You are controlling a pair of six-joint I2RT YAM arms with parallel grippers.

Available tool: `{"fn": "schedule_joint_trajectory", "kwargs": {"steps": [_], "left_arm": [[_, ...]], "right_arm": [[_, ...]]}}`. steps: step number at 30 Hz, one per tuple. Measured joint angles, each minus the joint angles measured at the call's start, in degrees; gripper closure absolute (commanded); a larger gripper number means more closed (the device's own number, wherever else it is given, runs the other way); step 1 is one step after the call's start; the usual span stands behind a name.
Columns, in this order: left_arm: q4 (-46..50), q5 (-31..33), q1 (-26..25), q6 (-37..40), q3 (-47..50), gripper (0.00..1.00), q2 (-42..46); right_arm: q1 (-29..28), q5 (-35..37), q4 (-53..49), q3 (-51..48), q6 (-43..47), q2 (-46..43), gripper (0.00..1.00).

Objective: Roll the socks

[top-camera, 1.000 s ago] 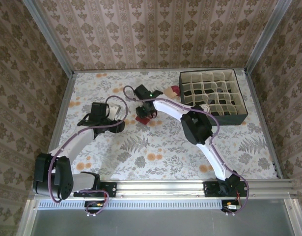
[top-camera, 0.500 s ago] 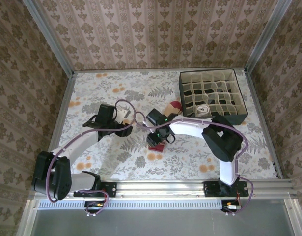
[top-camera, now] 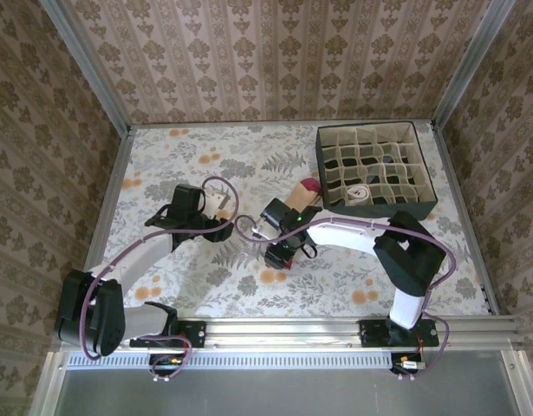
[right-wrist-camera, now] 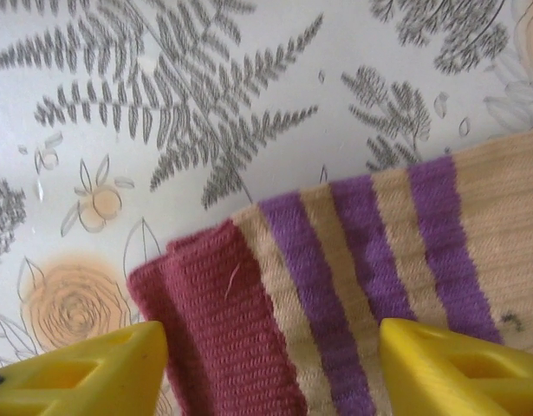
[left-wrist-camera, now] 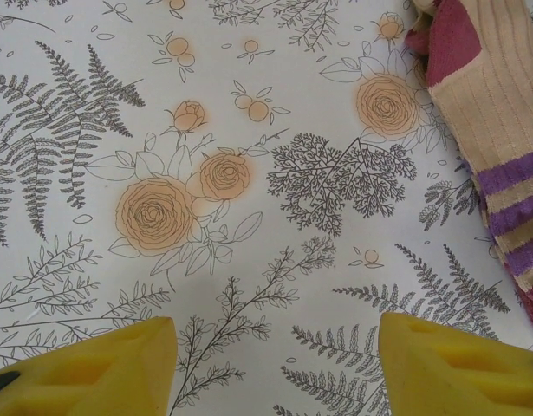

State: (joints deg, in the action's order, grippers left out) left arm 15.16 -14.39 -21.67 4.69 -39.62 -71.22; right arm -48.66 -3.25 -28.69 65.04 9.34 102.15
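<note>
The tan socks lie together, one on top of the other. The tan socks lie flat on the table (top-camera: pixel 335 277), just left of the box (top-camera: pixel 396 211), with their maroon toes towards the box. The cream sock (top-camera: pixel 360 192) sits rolled up in one cell of the box.

The right gripper (right-wrist-camera: pixel 268 364) is low over the tan socks' cuffs with its jaws wide apart. The yellow fingers (right-wrist-camera: pixel 461 364) stand on either side of the maroon edge and purple stripes and pinch nothing. In the top view it (top-camera: pixel 279 251) is at the socks' near end.

The left gripper (left-wrist-camera: pixel 275 364) is also spread open. It holds nothing and hangs over bare floral table, with the tan socks (left-wrist-camera: pixel 500 130) off to its right.
</note>
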Motion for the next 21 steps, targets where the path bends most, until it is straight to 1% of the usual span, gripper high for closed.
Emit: {"fn": "schedule_joint_trajectory", "kwargs": {"steps": [7, 9, 14, 18, 21], "left_arm": [[0.0, -0.5, 0.0, 0.0, 0.2, 0.38, 0.2], [0.0, -1.0, 0.0, 0.1, 0.2, 0.38, 0.2], [0.0, -2.4, -0.1, 1.6, 0.2, 0.38, 0.2], [-0.2, -2.8, -0.6, 4.3, 0.2, 0.38, 0.3], [-1.3, -3.1, -1.1, 6.6, 0.6, 0.38, 1.3]], "right_arm": [[0.0, 0.0, -2.7, -1.4, 6.0, 0.1, 0.28], [0.0, 0.0, -2.9, -1.4, 7.0, 0.3, 0.3], [0.0, 0.3, -2.9, -1.4, 9.2, 1.8, 0.48], [0.0, 1.6, -2.9, -1.2, 10.5, 2.1, 0.67], [0.1, 1.8, -2.9, -1.1, 10.7, 2.1, 0.79]]}}
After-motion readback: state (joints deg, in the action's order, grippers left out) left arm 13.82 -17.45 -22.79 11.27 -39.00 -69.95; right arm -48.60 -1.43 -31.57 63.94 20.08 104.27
